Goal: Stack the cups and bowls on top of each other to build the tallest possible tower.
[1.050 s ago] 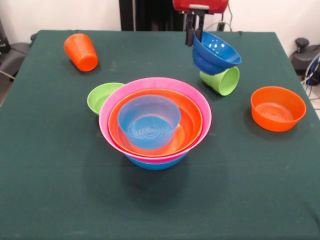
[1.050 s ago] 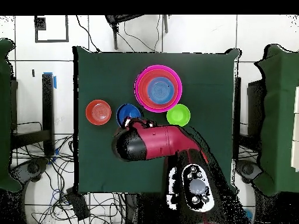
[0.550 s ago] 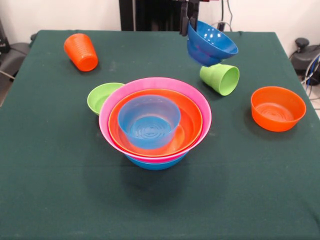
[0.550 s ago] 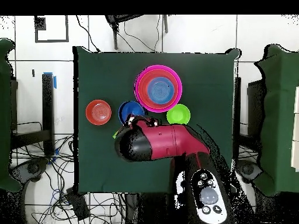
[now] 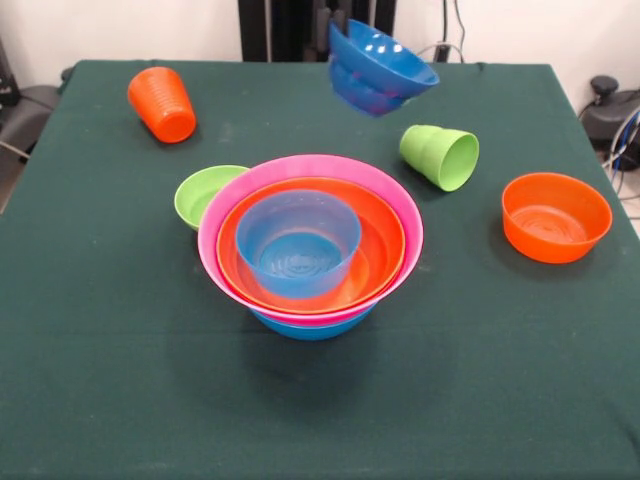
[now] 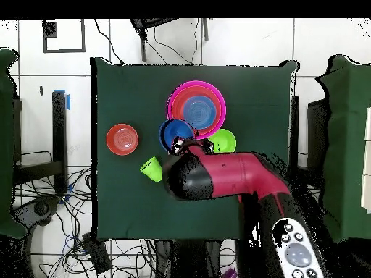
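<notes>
At the top centre of the front view the gripper [image 5: 338,22] grasps a blue bowl [image 5: 378,66] by its rim, tilted in the air above the table [image 5: 120,340], while the tower [image 5: 310,240] of nested bowls sits mid-frame, a green cup [image 5: 440,156] lying at its upper right.

The bench [image 5: 120,380] wears dark green cloth. The tower [image 5: 310,245] shows pink around orange around translucent blue, on a blue base. A glossy blue bowl [image 5: 380,68] hangs aloft. One cup [image 5: 161,103] is ribbed orange, another [image 5: 441,155] lime green. A small bowl [image 5: 203,194] is lime; another [image 5: 556,216] orange. The arm [image 6: 232,176] is red and black.
</notes>
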Controlling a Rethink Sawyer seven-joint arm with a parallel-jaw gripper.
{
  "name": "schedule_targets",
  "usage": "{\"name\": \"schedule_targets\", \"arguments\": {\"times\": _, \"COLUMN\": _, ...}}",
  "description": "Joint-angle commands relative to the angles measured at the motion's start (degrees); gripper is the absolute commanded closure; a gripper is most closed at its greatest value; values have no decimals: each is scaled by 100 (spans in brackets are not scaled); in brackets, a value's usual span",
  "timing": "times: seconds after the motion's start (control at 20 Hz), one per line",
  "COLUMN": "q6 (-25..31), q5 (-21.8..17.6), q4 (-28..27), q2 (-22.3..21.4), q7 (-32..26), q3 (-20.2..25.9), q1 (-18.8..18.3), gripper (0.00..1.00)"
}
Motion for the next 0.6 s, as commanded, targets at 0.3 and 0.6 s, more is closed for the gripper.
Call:
{"name": "schedule_targets", "arguments": {"times": 0.3, "q6": 836, "q5": -1010, "q4": -191, "q2": 634, "q7": -2773, "q3": 1458, "q1": -1013, "gripper": 100}}
{"name": "schedule_targets", "arguments": {"times": 0.6, "q6": 905, "q5": -1212, "q4": -335, "q2": 838, "q7": -2929, "q3": 1635, "q1": -1204, "gripper": 100}}
